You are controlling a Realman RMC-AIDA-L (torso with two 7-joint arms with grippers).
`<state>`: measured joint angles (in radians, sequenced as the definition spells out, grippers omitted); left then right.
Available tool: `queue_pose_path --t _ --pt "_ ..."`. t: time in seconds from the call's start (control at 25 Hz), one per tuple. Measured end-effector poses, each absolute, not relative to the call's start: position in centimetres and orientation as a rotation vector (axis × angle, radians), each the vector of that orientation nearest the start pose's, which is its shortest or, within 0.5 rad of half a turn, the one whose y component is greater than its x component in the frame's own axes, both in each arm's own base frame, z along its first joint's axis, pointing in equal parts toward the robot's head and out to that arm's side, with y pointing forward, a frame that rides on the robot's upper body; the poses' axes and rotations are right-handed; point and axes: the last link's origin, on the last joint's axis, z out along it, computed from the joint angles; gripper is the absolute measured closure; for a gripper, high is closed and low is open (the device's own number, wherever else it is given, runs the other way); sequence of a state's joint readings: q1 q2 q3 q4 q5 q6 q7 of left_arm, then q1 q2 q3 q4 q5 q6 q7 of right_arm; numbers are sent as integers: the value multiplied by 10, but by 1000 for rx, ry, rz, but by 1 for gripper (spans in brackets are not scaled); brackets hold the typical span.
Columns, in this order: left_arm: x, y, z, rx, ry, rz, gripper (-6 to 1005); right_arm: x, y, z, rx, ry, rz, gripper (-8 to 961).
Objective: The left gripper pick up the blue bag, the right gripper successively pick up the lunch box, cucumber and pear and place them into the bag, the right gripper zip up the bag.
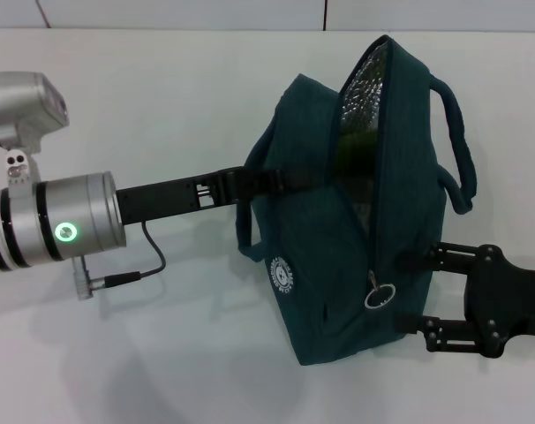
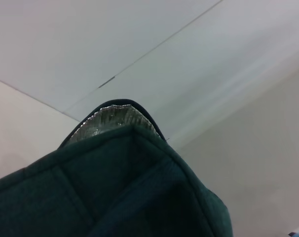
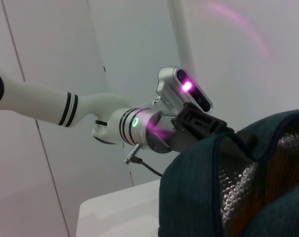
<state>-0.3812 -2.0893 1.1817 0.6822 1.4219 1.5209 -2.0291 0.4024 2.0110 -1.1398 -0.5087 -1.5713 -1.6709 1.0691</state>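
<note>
The white worktop carries the large dark teal-blue fabric bag, which stands with its silver-foil-lined mouth partly zipped; the far half of the opening gapes, and something green, likely the cucumber, shows inside it. An orange patch deep in the lining in the right wrist view may be the pear, though I cannot tell for sure, and the lunch box is not visible anywhere. The left gripper, a black two-finger metal claw on a silver-cuffed arm, reaches the bag's left side and appears clamped on a loop handle there, holding the bag up. The right gripper, a like black claw, sits against the bag's right flank, fingers spread apart and holding nothing, near the small silver ring-pull of the zipper but not on it. The main risk, as I judge it, is a missed ring: it is thin and hangs loose against soft cloth, so the fingers could pinch fabric instead. A pull against a slack bag could also jam the slider, or drag the handle out of the left gripper.
</note>
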Motion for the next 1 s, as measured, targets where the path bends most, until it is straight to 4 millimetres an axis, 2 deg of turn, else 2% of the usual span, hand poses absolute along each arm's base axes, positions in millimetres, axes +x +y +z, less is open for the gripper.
queue_pose_path --t 0.36,0.68,0.8,1.0 --pt "-233 302 -20 -2494 -1535 -1225 849 265 271 -30 -2891 369 927 235" --pt "-236 302 -15 -2467 -1501 -1258 544 265 270 -37 -2916 384 902 253" --pt "-237 303 -13 -2456 -1501 -1266 443 264 270 -39 -2923 387 901 299" --pt "-240 303 -10 -2435 -1501 -1278 443 262 268 -43 -2940 391 901 377"
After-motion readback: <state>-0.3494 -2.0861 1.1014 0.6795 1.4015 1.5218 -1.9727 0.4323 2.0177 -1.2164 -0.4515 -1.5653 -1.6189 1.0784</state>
